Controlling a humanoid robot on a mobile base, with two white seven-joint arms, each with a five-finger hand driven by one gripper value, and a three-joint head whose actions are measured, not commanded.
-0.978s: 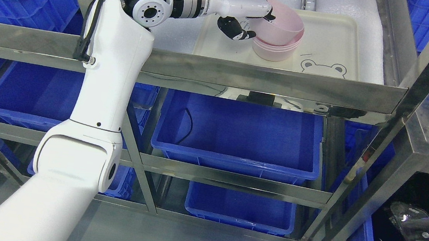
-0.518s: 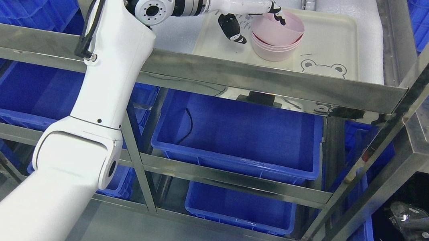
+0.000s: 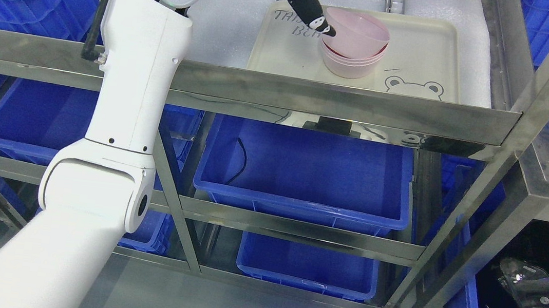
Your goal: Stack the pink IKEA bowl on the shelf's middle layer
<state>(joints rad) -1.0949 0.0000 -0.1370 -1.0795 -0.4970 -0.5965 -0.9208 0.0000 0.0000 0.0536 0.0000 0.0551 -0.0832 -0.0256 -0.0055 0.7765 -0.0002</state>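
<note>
Head view: the left arm (image 3: pixel 125 106) rises from the lower left, crosses in front of the steel rail of the shelf (image 3: pixel 312 99) and bends right at its wrist near the top edge. The left hand (image 3: pixel 312 3) is mostly cut off by the top of the picture; only a dark finger (image 3: pixel 316 16) shows, pointing down and right with its tip raised above the top pink bowl (image 3: pixel 358 29), only overlapping its left side in view. Whether the hand is wide or narrow cannot be told; it does not wrap the bowl. That bowl sits nested in a stack of pink bowls (image 3: pixel 351 62), tilted slightly so its left rim stands higher than its right. The stack stands on a cream tray (image 3: pixel 419 62) printed with a bear face (image 3: pixel 414 86) at the near right, the tray lying on white foam padding (image 3: pixel 478 48) on the shelf layer. Below the rail, a large blue bin (image 3: pixel 303 178) sits in the middle, another blue bin (image 3: pixel 35 121) to its left behind the arm, and a smaller one (image 3: pixel 308 266) lower down. At the far right a blue crate holds a black glossy object (image 3: pixel 538 292).
</note>
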